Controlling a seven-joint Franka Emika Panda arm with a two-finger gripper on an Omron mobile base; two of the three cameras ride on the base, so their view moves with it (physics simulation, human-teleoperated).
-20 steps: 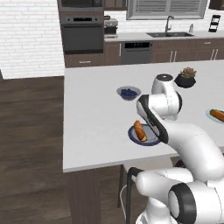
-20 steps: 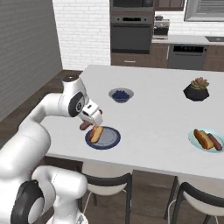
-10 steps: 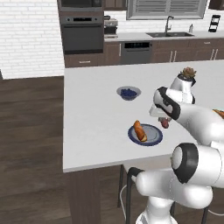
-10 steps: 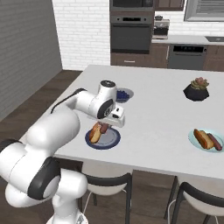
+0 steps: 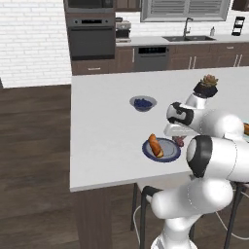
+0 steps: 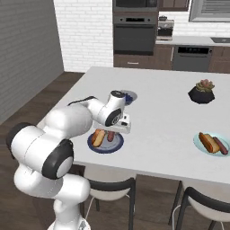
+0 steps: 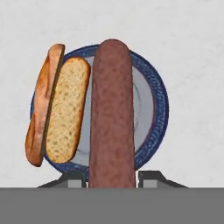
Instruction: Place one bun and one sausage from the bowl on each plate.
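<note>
Here's the gripper (image 7: 112, 177) poised right above the grey-blue plate with the dark blue rim (image 7: 151, 109), its two fingers clamped on the near end of a long brown sausage (image 7: 112, 113), which runs from six o'clock up to twelve o'clock across the plate in the hand view. From this angle I cannot tell whether the sausage touches the plate. At about nine o'clock from the sausage lies a split bun (image 7: 57, 105), its crusty half tipped on edge against the pale cut half, both resting on the plate's left side and overhanging the rim a little. From the right base view the white arm (image 6: 72, 121) reaches over the white table (image 6: 161, 117), the hand hanging just above that same plate near the table's front edge, bun and sausage side by side beneath it. Well apart, at three o'clock on the table, sits the pale teal plate (image 6: 202, 150) carrying its own bun (image 6: 206, 142) and sausage (image 6: 220, 144). Farther back at one o'clock stands a black plant pot (image 6: 201, 93), and at twelve o'clock from the working plate, just behind the wrist, a small grey bowl of blue berries (image 5: 143, 102)
</note>
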